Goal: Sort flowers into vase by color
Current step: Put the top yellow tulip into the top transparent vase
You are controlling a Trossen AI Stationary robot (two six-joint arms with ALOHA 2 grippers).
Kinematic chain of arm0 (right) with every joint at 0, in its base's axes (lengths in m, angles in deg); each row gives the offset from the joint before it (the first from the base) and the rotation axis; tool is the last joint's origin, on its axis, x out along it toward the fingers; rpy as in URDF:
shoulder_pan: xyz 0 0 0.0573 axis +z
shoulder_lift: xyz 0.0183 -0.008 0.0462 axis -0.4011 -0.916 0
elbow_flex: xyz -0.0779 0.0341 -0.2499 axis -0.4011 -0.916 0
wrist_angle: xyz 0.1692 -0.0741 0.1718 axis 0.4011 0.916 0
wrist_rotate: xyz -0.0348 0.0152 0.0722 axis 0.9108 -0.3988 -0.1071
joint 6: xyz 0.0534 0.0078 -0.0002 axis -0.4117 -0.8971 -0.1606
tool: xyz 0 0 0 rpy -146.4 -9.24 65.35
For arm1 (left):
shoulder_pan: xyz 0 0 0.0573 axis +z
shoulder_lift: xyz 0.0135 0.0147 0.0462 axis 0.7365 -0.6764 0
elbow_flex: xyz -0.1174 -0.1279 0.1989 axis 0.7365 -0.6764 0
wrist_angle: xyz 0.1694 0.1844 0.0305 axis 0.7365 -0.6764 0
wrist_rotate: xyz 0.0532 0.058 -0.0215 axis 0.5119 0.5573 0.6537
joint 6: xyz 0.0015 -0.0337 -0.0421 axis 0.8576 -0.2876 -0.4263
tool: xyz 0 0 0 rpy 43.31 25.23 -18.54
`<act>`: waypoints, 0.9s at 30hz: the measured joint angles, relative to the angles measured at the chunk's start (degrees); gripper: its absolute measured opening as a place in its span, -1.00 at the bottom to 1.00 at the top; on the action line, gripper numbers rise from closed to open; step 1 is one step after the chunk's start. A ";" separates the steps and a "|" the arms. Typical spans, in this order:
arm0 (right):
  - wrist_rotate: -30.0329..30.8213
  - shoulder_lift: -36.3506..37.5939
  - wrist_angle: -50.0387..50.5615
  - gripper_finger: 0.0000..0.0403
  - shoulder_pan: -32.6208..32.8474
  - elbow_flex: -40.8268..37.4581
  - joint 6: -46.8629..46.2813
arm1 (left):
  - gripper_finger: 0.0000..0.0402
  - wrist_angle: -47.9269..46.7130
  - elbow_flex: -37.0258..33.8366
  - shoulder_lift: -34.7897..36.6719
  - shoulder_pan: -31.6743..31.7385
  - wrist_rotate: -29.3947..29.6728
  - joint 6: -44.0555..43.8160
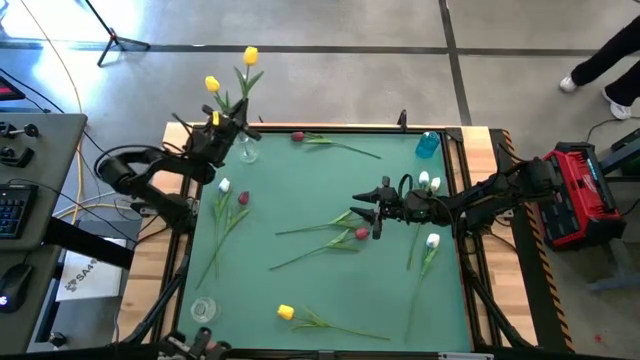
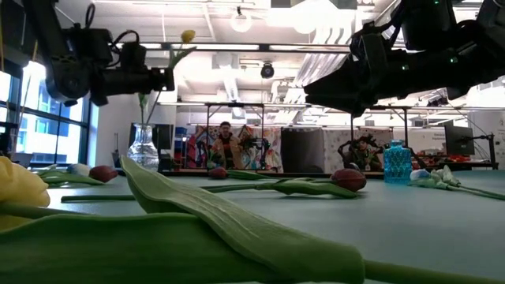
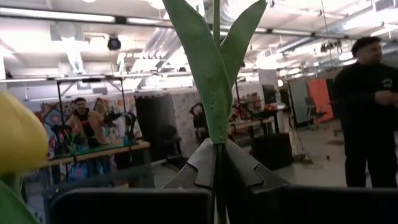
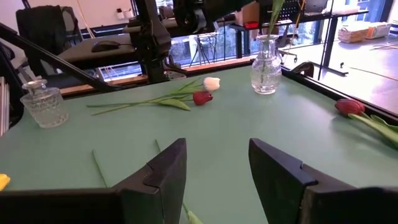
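Note:
My left gripper (image 1: 236, 128) is at the far left, beside the clear glass vase (image 1: 246, 152), and is shut on a yellow tulip (image 1: 250, 55) that stands upright. A second yellow tulip (image 1: 212, 84) rises close by; its head (image 3: 18, 134) shows near the left wrist camera. What it stands in, I cannot tell. My right gripper (image 1: 365, 212) hangs open over the middle of the green mat, just above a red tulip (image 1: 362, 234) lying there, with nothing between its fingers (image 4: 165, 174). My left gripper pinches the tulip's thin green stem (image 3: 217, 171) between its two fingers, just below the two long leaves (image 3: 208, 81). The fingers come roughly level from the table's left and lie across the stem. The tulip stands upright; its lower end runs toward the vase's mouth.
Loose tulips lie flat on the mat: red (image 1: 298, 137) at the far edge, white (image 1: 224, 185) and red (image 1: 243, 198) at the left, white (image 1: 432, 241) at the right, yellow (image 1: 285, 312) near the front. A blue vase (image 1: 428, 143) and a small glass vase (image 1: 203, 308) stand there too.

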 joint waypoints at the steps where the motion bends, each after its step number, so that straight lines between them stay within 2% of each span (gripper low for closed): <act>1: 0.00 0.00 0.02 -0.19 0.00 0.00 0.00 | -1.00 0.00 0.00 -0.59 0.00 0.01 0.00; 7: -0.02 0.00 0.13 -0.19 0.00 0.00 0.00 | -0.98 -0.11 0.02 -1.94 0.00 0.02 -1.06; 15: -0.02 0.00 0.15 -0.19 0.00 0.00 0.00 | -0.84 -2.64 0.04 -1.94 -0.13 0.35 -3.73; 27: -0.02 0.00 0.53 -0.19 0.00 0.00 -0.04 | -0.30 -9.18 0.04 -1.94 -1.60 0.47 -6.49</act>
